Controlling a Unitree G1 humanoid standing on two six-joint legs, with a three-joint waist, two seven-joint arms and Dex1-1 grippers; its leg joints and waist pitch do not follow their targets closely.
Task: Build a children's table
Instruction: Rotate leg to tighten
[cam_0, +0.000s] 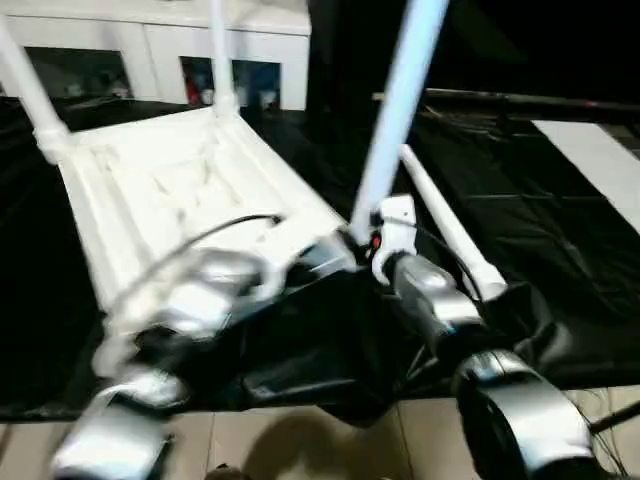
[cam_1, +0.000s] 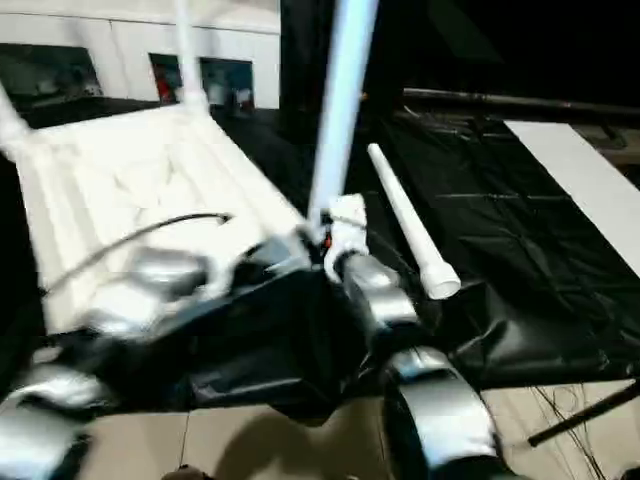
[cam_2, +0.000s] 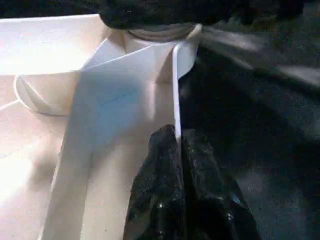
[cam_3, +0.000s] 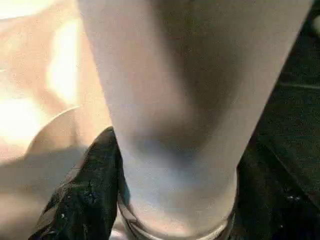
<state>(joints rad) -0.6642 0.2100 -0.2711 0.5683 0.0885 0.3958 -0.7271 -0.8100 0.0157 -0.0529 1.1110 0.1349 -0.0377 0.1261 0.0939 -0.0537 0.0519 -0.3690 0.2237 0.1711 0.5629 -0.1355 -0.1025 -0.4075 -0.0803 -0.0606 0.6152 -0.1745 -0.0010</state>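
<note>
The children's table lies upside down on black cloth, its ribbed white tabletop (cam_0: 180, 180) facing up. Two white legs (cam_0: 25, 80) (cam_0: 218, 50) stand in the far corner sockets. A third leg (cam_0: 395, 110) stands upright at the near right corner. My right gripper (cam_0: 375, 240) is shut around its lower end, and the leg (cam_3: 175, 100) passes between the black fingers (cam_3: 85, 195) just above the socket. My left gripper (cam_2: 179, 137) is shut on the thin rim (cam_2: 176, 85) of the tabletop beside that same corner. A fourth leg (cam_0: 450, 230) lies loose on the cloth to the right.
A white glass-door cabinet (cam_0: 150, 50) stands behind the tabletop. A white panel (cam_0: 600, 160) lies at the far right on the black cloth. A black cable (cam_0: 200, 235) runs over my left forearm. Tiled floor (cam_0: 300, 440) shows at the near edge.
</note>
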